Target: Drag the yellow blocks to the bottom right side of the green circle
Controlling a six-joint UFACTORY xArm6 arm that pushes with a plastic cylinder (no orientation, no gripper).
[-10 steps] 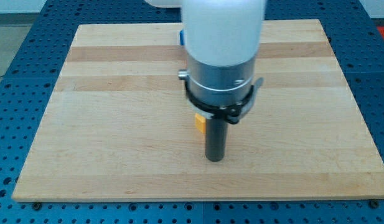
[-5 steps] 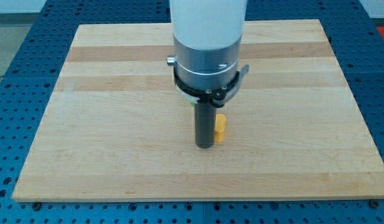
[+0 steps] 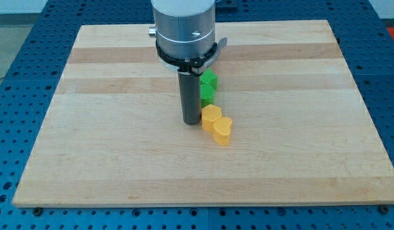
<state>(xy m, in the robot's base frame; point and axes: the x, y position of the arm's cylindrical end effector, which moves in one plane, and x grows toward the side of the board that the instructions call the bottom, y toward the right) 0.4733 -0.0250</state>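
No jaws on this rig: my tip (image 3: 191, 122) touches yellow blocks (image 3: 217, 125) just to its right, green blocks (image 3: 208, 88) above-right.

The arm's body (image 3: 184, 29) is cut off by the top edge of the frame, so its upper part does not show. The dark rod (image 3: 191, 96) covers the left side of the green blocks (image 3: 209, 87) in the upper middle; there are two, and the nearer one is the circle, the farther one angular. The two yellow blocks (image 3: 216, 124) touch each other and their shapes are clear: the back one is a hexagon, the front one a heart. The surface (image 3: 88, 128) shows whole.
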